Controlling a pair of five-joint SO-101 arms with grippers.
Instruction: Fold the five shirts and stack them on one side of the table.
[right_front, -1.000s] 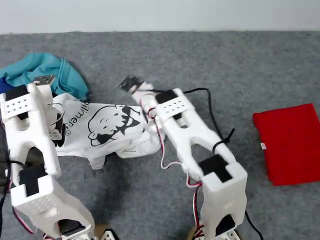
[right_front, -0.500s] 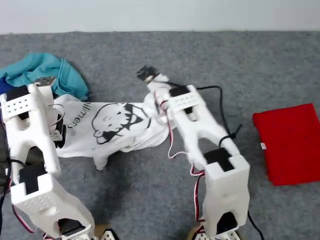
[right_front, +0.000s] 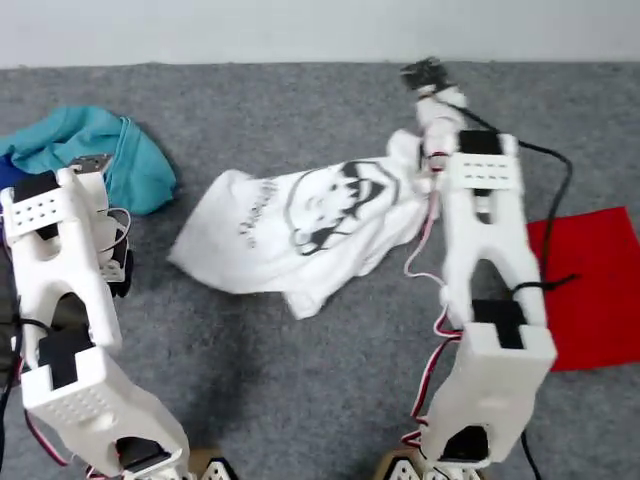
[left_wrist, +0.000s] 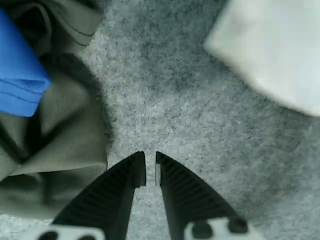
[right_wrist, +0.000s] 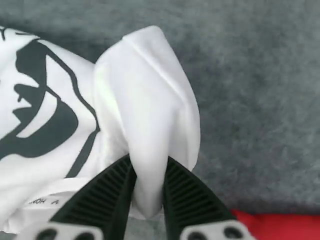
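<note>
No readable words: print on the white shirt (right_front: 240, 250)
Dark lettering (right_front: 256, 206) beside its cartoon drawing (right_front: 335, 200) is too small to make out; the tiny letters (right_wrist: 42, 201) near its edge are illegible too.

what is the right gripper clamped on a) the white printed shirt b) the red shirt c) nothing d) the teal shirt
a: the right gripper has a fold of the white printed shirt pinched between its fingers, while the red shirt lies flat beside that arm.

A white printed shirt (right_front: 300, 225), a teal shirt (right_front: 100, 145) and a folded red shirt (right_front: 600, 290) are being borne by the grey carpeted table (right_front: 260, 400).
</note>
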